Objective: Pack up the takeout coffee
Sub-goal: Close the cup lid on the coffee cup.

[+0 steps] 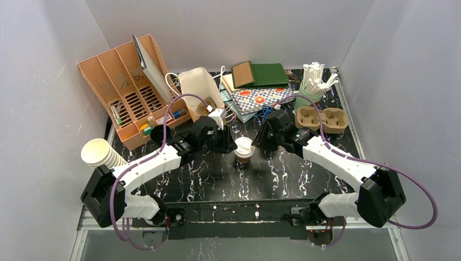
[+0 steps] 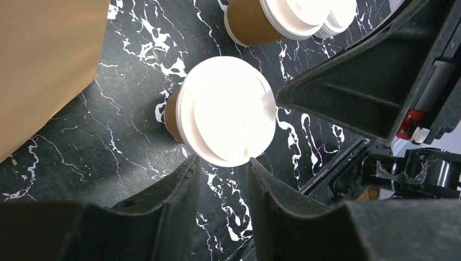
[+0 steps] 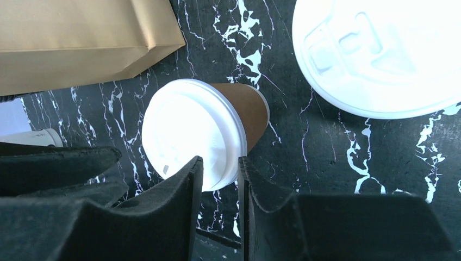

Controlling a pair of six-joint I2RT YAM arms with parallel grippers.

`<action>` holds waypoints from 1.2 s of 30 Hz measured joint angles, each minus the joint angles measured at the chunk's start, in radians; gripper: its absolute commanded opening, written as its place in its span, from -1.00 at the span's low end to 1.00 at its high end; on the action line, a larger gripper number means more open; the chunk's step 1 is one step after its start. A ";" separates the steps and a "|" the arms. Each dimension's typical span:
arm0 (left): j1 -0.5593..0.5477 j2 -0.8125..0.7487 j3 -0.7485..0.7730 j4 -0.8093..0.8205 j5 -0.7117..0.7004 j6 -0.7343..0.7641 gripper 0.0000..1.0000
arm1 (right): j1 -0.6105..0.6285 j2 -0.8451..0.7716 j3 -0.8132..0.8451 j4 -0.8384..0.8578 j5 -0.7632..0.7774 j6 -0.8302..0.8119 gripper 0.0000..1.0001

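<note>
One takeout coffee cup [image 1: 243, 149], tan-brown with a white lid, stands mid-table between my two grippers. In the left wrist view it [image 2: 228, 111] sits just beyond my left gripper [image 2: 223, 163], whose jaws stand apart and empty. A second lidded cup [image 2: 255, 22] shows farther off. My left gripper [image 1: 227, 142] is to the cup's left and my right gripper [image 1: 262, 144] to its right. In the right wrist view my right gripper [image 3: 220, 160] has a narrow gap, with its fingertips over the near edge of a lidded cup [image 3: 190, 133]. A large white lid [image 3: 380, 54] lies top right.
A tan paper bag [image 1: 197, 84] stands at the back; it also shows in the wrist views [image 2: 43, 65] [image 3: 81, 38]. A pulp cup carrier [image 1: 322, 119] is at back right. An orange organizer [image 1: 128, 89], a black cup [image 1: 159, 134] and stacked cream cups [image 1: 100, 153] are on the left.
</note>
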 measured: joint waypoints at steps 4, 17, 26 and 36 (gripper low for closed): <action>0.000 0.003 0.004 0.000 -0.018 -0.008 -0.45 | 0.000 0.002 0.005 -0.015 -0.015 -0.013 -0.33; 0.000 0.092 0.048 0.025 -0.039 -0.007 -0.46 | 0.000 0.031 0.013 -0.018 -0.043 -0.018 -0.39; 0.000 0.111 0.058 0.031 -0.047 0.002 -0.46 | 0.000 0.045 0.013 -0.010 -0.052 -0.018 -0.44; 0.000 0.151 0.064 0.027 -0.047 0.004 -0.48 | 0.000 0.048 0.013 -0.010 -0.052 -0.017 -0.49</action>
